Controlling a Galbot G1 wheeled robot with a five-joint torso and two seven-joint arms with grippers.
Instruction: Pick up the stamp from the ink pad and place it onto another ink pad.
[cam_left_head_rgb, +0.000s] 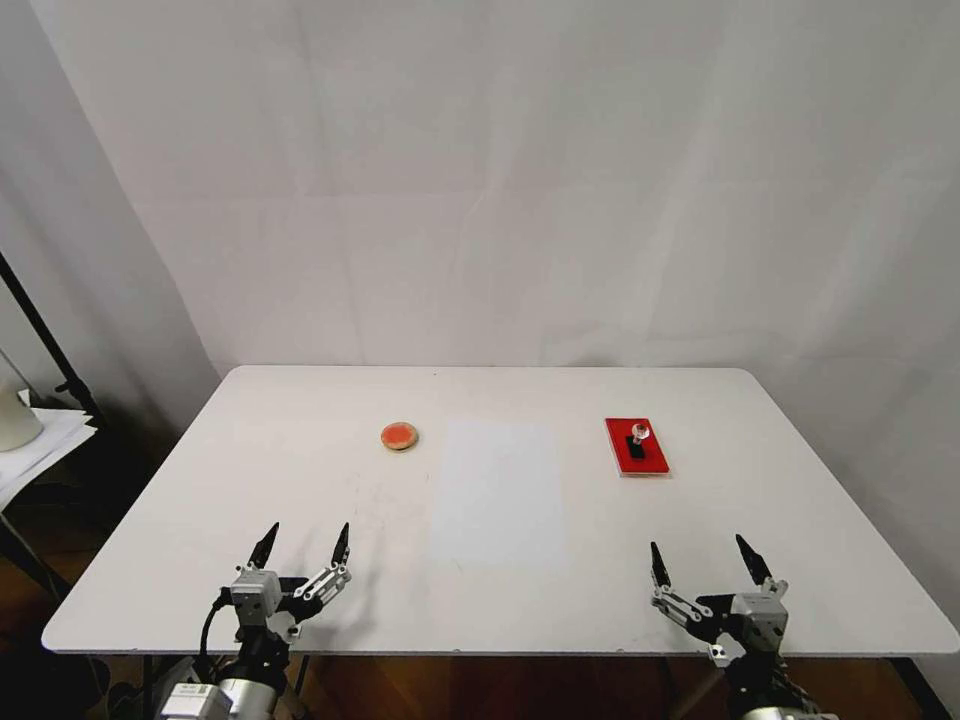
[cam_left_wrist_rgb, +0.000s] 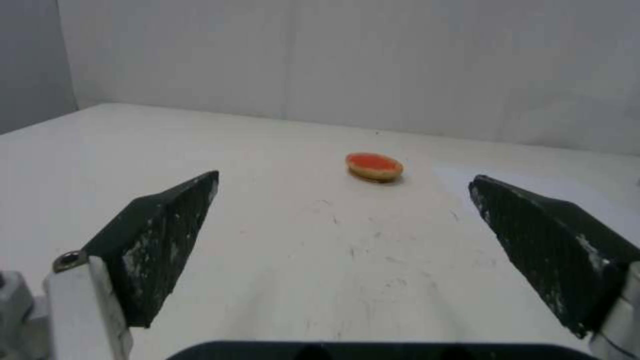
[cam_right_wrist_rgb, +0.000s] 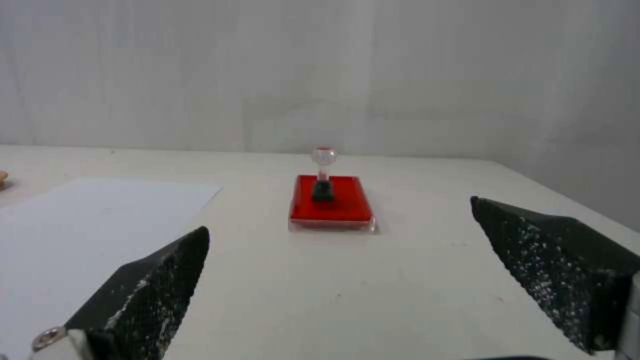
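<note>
1. At the table's (cam_left_head_rgb: 500, 620) near left edge, the left gripper (cam_left_head_rgb: 302, 548) hovers with its fingers spread wide, holding and touching nothing. The left wrist view looks between those dark fingers (cam_left_wrist_rgb: 160, 240) straight toward the round pad.

2. Ahead of it, left of centre, lies the round pad (cam_left_head_rgb: 399, 437), a tan-rimmed disc with an orange-red middle, bare on top. It is where the stamp has to go.

3. A pale paper sheet (cam_left_head_rgb: 497, 495) lies flat in the middle of the table, between the two pads.

4. Right of centre sits the red pad (cam_left_head_rgb: 637, 447), with the stamp (cam_left_head_rgb: 638, 440) standing upright on it, black base down and clear ball knob up. The pick-up has not begun.

5. At the near right edge, the right gripper (cam_left_head_rgb: 704, 559) hovers with its fingers wide apart and nothing in them, well short of the red pad. From the right wrist view the stamp (cam_right_wrist_rgb: 323, 176) stands nearly centred between the fingers.

6. Judging by the layout, the opening reach is the step in hand. It calls for the right gripper to move forward to the stamp, then close its wide gap on the slim stem or small base without tipping it.
</note>
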